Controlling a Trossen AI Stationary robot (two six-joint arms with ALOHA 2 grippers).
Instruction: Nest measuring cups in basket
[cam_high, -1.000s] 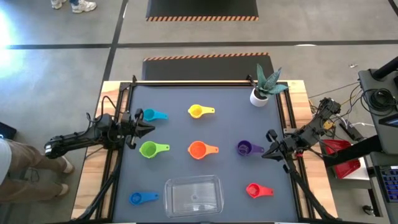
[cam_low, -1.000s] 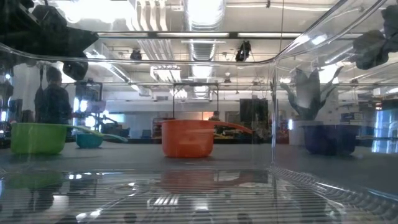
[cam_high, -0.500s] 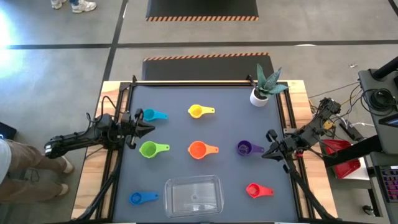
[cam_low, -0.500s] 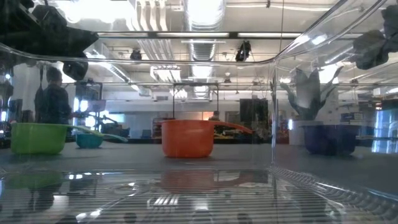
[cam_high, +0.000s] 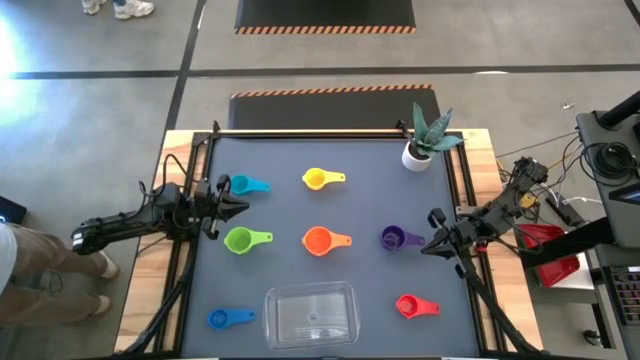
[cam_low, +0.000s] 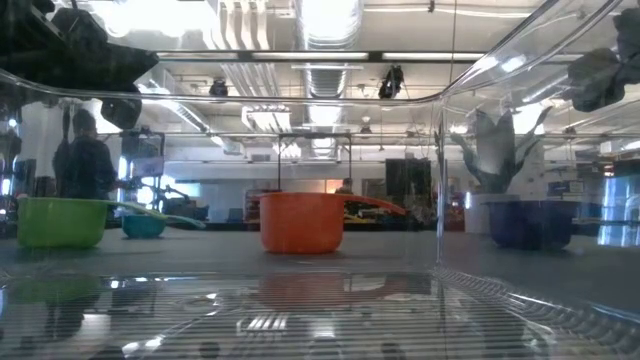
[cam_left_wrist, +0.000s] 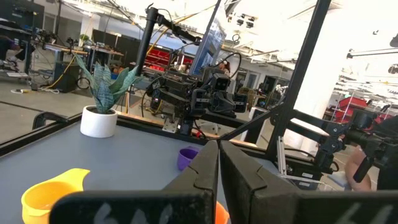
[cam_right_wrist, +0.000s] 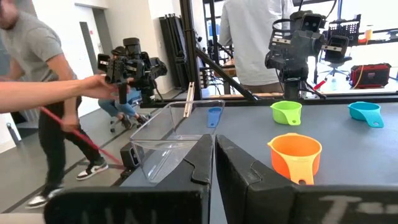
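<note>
I am holding my left claw pressed together between the teal cup and green cup, and my right claw, also together, beside the purple cup. The basket is sitting empty at the near tabletop edge. I am judging each claw should part before descending over a rim.

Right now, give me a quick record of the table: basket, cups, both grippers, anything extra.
basket: clear basket at the near edge, nothing in it
cups loose on mat: teal cup, yellow cup, green cup, orange cup, purple cup, red cup, blue cup
left gripper: shut, between teal and green
right gripper: shut, beside purple
extra: potted plant, far right corner
</note>
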